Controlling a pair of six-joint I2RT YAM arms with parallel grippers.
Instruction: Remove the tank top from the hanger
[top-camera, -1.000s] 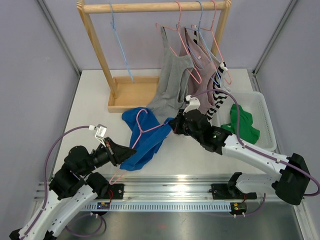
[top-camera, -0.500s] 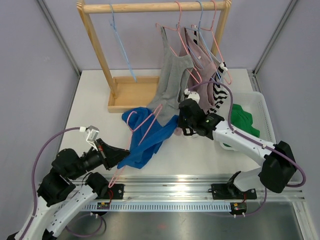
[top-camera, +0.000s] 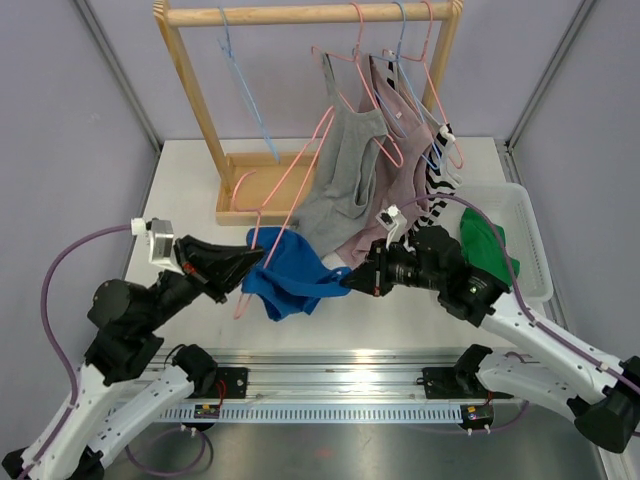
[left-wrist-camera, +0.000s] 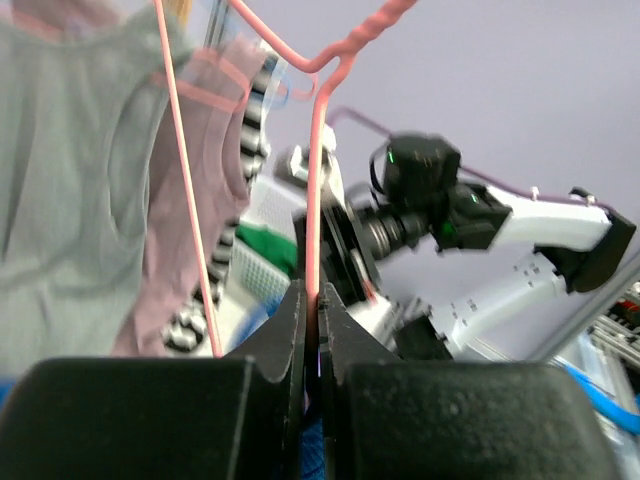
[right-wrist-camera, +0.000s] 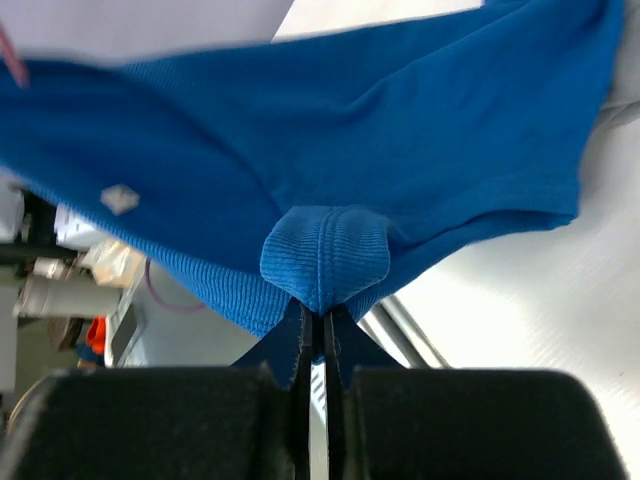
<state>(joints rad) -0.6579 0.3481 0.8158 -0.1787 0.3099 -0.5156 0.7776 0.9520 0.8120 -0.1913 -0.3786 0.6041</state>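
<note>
The blue tank top (top-camera: 292, 275) hangs bunched between my two grippers above the table. My left gripper (top-camera: 256, 256) is shut on the pink hanger (top-camera: 290, 175), which is lifted and tilts up toward the rack; the wire runs up from its jaws in the left wrist view (left-wrist-camera: 314, 180). My right gripper (top-camera: 347, 282) is shut on a fold of the blue tank top (right-wrist-camera: 325, 255), which spreads above its jaws. The hanger's lower end still crosses the blue cloth near my left gripper.
A wooden rack (top-camera: 300, 14) at the back holds a blue hanger (top-camera: 240, 90) and grey (top-camera: 345, 165), mauve and striped tops on hangers. A white basket (top-camera: 528, 250) with a green garment (top-camera: 485, 245) stands at the right.
My left gripper rose and lifted the pink hanger up. My right gripper drew back toward the near side, pulling the blue cloth with it.
</note>
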